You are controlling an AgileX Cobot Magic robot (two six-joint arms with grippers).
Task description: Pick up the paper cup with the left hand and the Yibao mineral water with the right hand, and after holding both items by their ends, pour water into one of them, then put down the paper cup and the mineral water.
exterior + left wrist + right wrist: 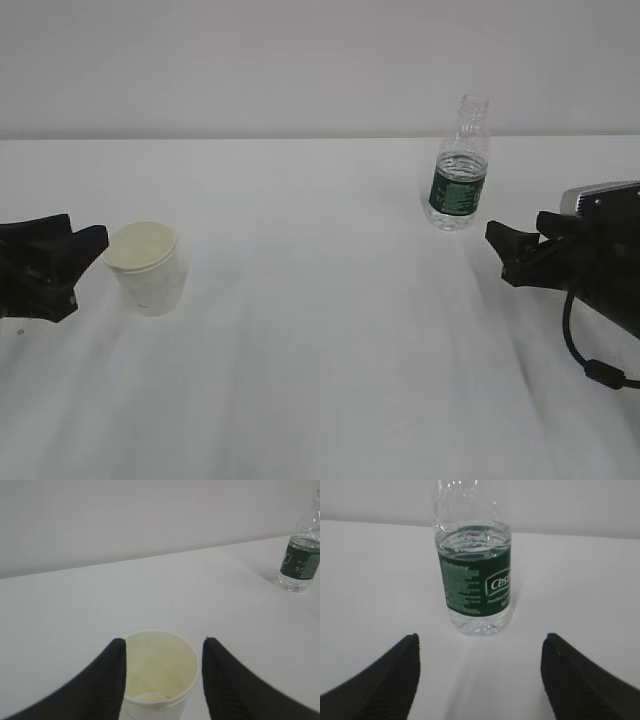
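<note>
My left hand [161, 652] hovers at nine o'clock above the white table [320, 380], its two black fingers [107, 680] spread apart with the paper cup [159, 672] standing upright between them. From my wrist the fingers look to lie right against the cup's rim on both sides, though I cannot tell for sure whether they press on it or only flank it. The cup's cream inside looks empty. My right hand [480, 655] is at three o'clock, fingers wide apart and holding nothing. The water bottle [475, 575] stands upright straight ahead of it, at twelve o'clock from my wrist, clear of both fingertips. In the side view the bottle [459, 170] stands near the table's far edge, at about one o'clock, uncapped, water up to the top of its green label.
</note>
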